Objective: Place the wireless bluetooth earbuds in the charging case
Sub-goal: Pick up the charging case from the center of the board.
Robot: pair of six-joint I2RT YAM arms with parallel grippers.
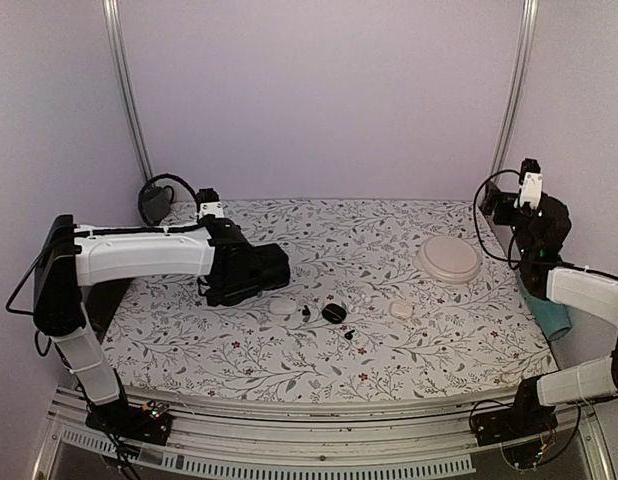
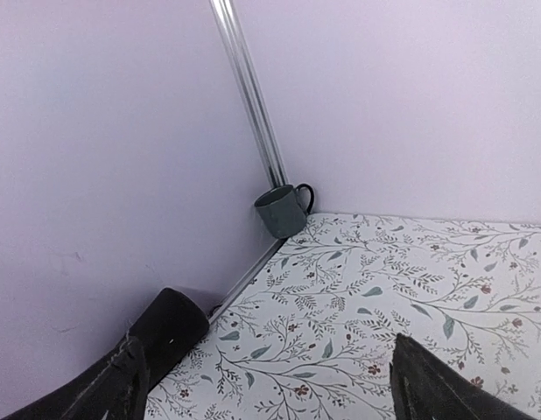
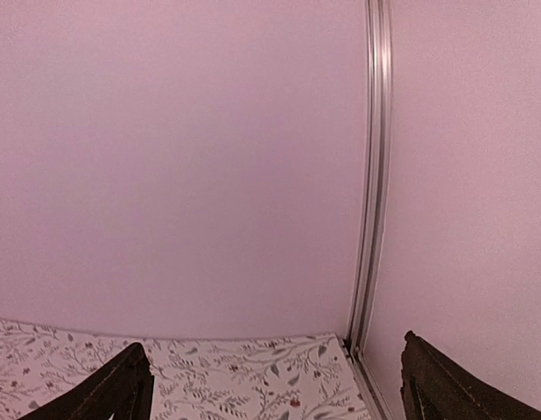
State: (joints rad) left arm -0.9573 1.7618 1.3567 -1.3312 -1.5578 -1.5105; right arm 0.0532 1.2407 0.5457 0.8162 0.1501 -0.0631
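Pincers | left gripper seen wide open, nothing held or touched | right gripper seen wide open, empty, raised at far right | charging case laid mid-way on table, earbuds just beside it, either side, ungripped

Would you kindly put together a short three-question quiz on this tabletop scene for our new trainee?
1. How many earbuds lie loose on the table near the case?
2. True or false: the left gripper is shut on the case.
3. What stands in the table's rear left corner? A) a bottle B) a dark mug C) a bowl

Key:
1. Two: one just left of the case, the other nearer and to its right; neither is inside it.
2. False: its jaws stand open with nothing between them.
3. B.
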